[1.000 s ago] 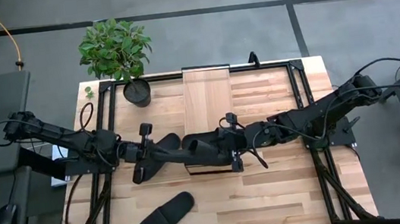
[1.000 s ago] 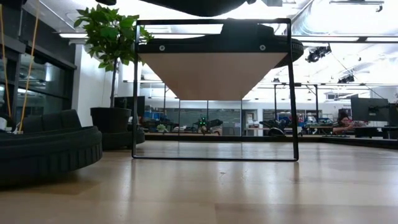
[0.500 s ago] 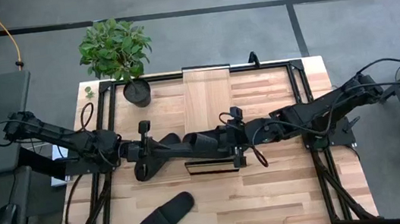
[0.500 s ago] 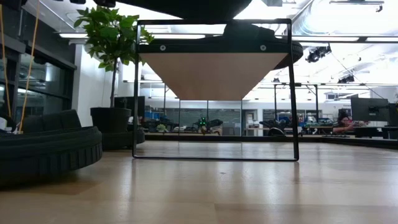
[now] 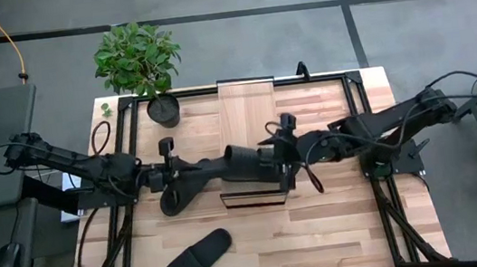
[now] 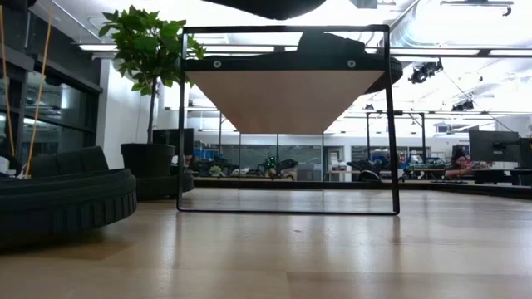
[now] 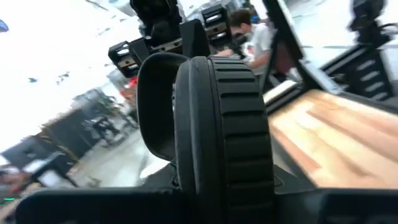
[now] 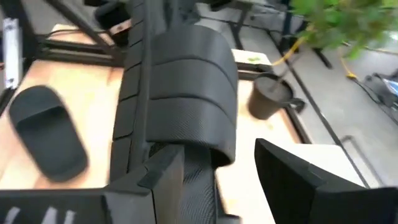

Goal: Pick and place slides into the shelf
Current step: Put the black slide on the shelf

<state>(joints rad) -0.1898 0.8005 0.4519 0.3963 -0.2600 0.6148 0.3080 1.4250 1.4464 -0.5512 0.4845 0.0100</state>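
- Wood-grain plank of the shelf (image 5: 247, 105) runs away from me up the middle of the table (image 5: 342, 230); its near end sits under both my wrists, and in the low view its frame (image 6: 387, 124) stands tall, with a slide already resting on top there.
- Between my two arms hangs the slide (image 5: 224, 167) I am carrying, lifted above the near end of the shelf. Its long axis lies left to right, across the shelf's own length, and I judge it can go down that way.
- My left gripper (image 5: 173, 172) grips one end of that slide, jaws narrowed onto it; the left wrist view fills with its ribbed sole edge.
- My right gripper (image 5: 279, 154) is at the other end, jaws standing wide with the strap (image 8: 186, 81) between them; I cannot tell whether they grip it.
- Either arm reaches the shelf about equally; only the left clearly has a firm hold.
- One more slide (image 5: 197, 257) lies loose on the table near the front edge, on my left side, angled, well apart from the shelf.
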